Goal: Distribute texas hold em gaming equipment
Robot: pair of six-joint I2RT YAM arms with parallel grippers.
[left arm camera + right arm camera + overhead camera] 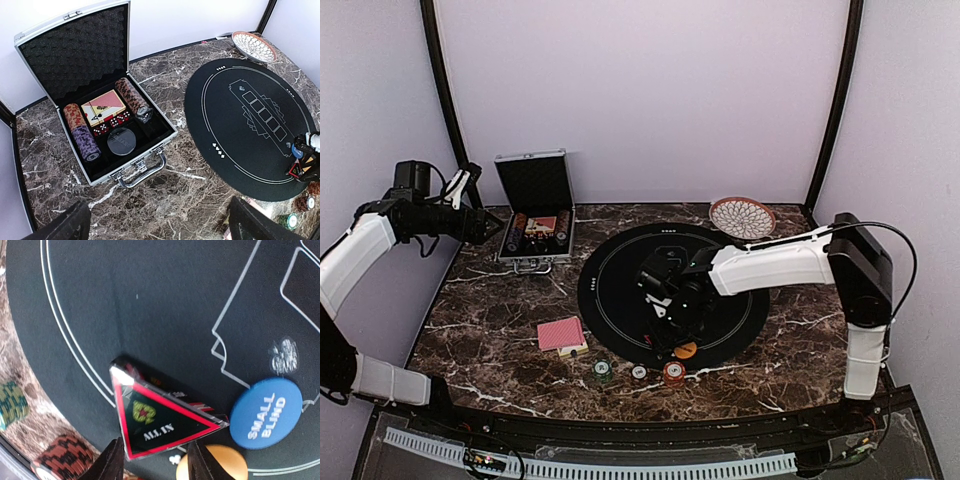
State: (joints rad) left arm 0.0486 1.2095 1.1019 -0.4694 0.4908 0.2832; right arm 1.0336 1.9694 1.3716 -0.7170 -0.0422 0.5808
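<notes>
**Top view.** Right jaws: low over the near edge of the black round mat (615, 280). Orange chip (686, 350): on the mat, just beside them. Green chip stack (603, 372), white chip (639, 372), red chip stack (673, 373): near them, on the brown marble table (490, 340). Red-backed cards (561, 334): one pile, further off. Left jaws: well apart from all these, beside the open silver case (534, 180). Woven dish (742, 217): far table edge. Pale walls all round.

**Left wrist view.** Left jaws: wide apart, nothing between the fingers (65, 225). The case beyond them holds chip rolls (131, 95) and a card deck (104, 107).

**Right wrist view.** Triangle marker (160, 420): black face, red border, lettered "ALL IN". It is on the mat, its near edge between the two fingertips (112, 462). Right jaws: part-way apart; whether they clamp it cannot be told. Blue chip (266, 413), "SMALL BLIND": just beside the marker.
</notes>
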